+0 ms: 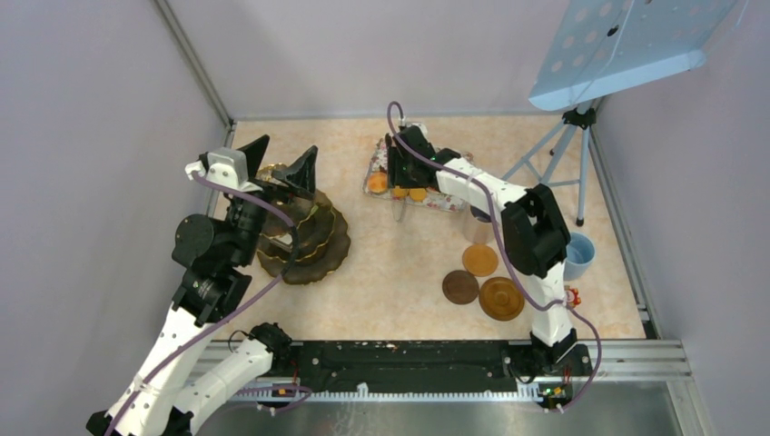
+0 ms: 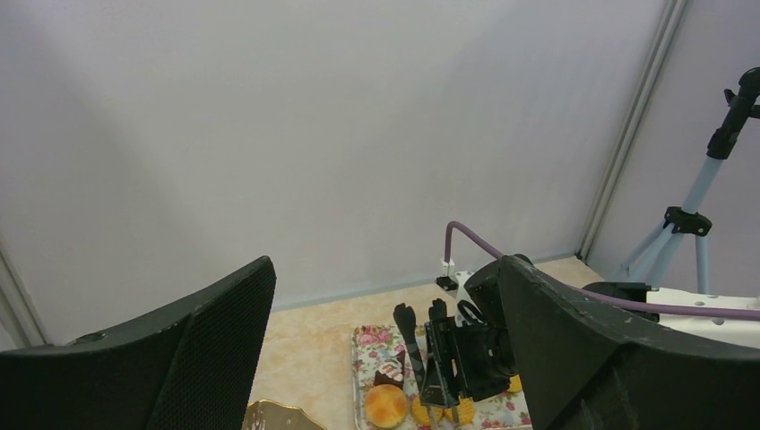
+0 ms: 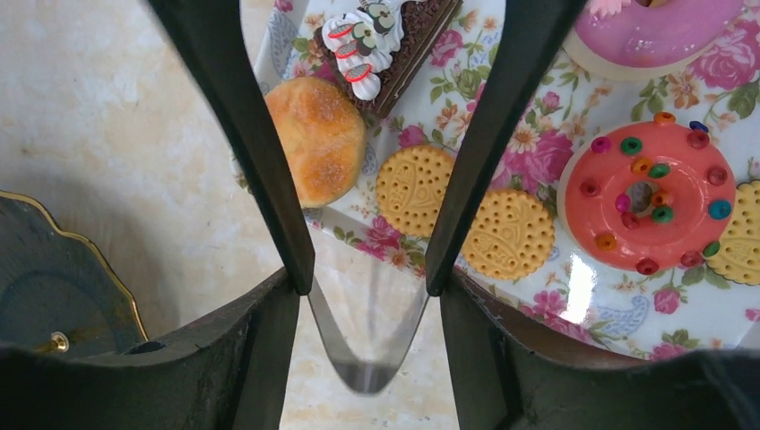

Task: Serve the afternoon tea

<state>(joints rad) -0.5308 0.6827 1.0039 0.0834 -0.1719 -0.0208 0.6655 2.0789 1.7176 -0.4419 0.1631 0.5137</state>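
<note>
Two biscuits (image 3: 415, 188) lie at the tray's (image 3: 627, 313) near edge, under tongs (image 3: 260, 134) clamped in the right hand (image 3: 367, 296). Next, probably: squeeze the tongs onto one. Left hand (image 2: 385, 269) gapes, empty.

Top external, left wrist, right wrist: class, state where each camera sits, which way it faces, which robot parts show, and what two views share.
Top external: above and behind the bases, looking down on the beige marbled table; both arms show.
Left wrist: on the left arm, facing across toward the far wall; open left gripper frames it.
Right wrist: looking straight down on the rose-patterned rectangular tray; right gripper clamps black tongs.
Shared: both wrist views show the round golden bun on that tray.
</note>
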